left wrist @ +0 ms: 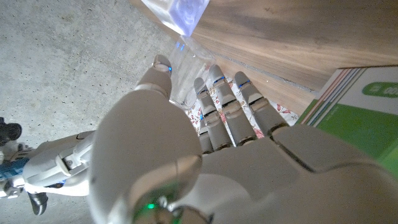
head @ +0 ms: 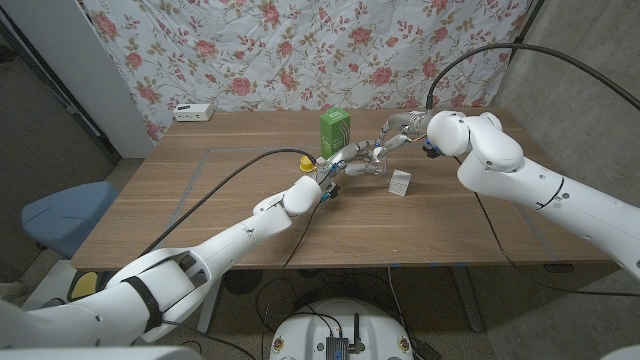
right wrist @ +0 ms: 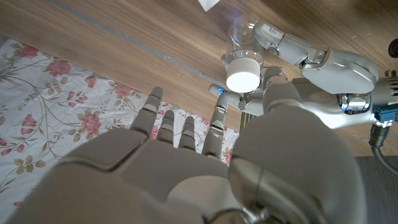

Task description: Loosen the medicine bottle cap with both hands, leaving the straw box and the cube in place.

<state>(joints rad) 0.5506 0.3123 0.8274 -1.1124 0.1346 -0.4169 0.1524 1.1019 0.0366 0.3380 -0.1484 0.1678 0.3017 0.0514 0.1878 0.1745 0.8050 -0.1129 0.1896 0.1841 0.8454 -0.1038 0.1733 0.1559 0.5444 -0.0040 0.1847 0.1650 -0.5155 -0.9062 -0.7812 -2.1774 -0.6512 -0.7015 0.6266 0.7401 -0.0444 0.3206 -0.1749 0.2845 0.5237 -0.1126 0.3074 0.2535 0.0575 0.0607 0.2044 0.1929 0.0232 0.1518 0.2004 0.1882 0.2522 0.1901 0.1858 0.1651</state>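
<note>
The clear medicine bottle (head: pixel 376 164) with a white cap (right wrist: pixel 244 74) is held up off the table, near its middle. My left hand (head: pixel 345 160) grips its body; its fingers (right wrist: pixel 280 40) wrap the clear part (right wrist: pixel 241 30). In the left wrist view the bottle (left wrist: pixel 182 65) sits between thumb and fingers. My right hand (head: pixel 396 130) hovers just behind the cap with its fingers (right wrist: pixel 186 134) spread and nothing in them. The green straw box (head: pixel 334 130) stands upright just behind my left hand. The white cube (head: pixel 401 183) lies to the right of the bottle, apart from both hands.
A small yellow object (head: pixel 306 161) lies by my left wrist. A white device (head: pixel 192 111) sits at the far left corner of the wooden table (head: pixel 220 200). A flowered cloth (head: pixel 300 50) hangs behind. Cables run along both arms.
</note>
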